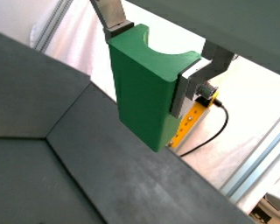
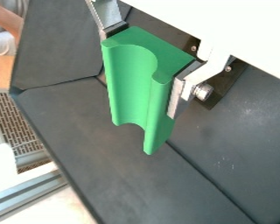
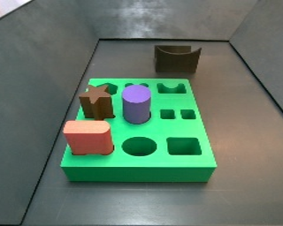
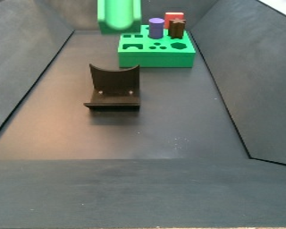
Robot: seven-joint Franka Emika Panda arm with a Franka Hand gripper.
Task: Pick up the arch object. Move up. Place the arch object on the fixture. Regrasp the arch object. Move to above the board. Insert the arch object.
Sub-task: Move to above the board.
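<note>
My gripper is shut on the arch object, a bright green block with a curved notch. One silver finger presses on each end of it. Both wrist views show it held well above the dark floor, also seen in the gripper as the arch object. In a side view the arch object hangs blurred at the picture's upper edge, nearer the camera than the fixture. The dark fixture stands empty behind the bright green board. The gripper does not show in the side views.
On the board stand a brown star peg, a purple cylinder and a salmon block. Dark sloping walls close in the floor on all sides.
</note>
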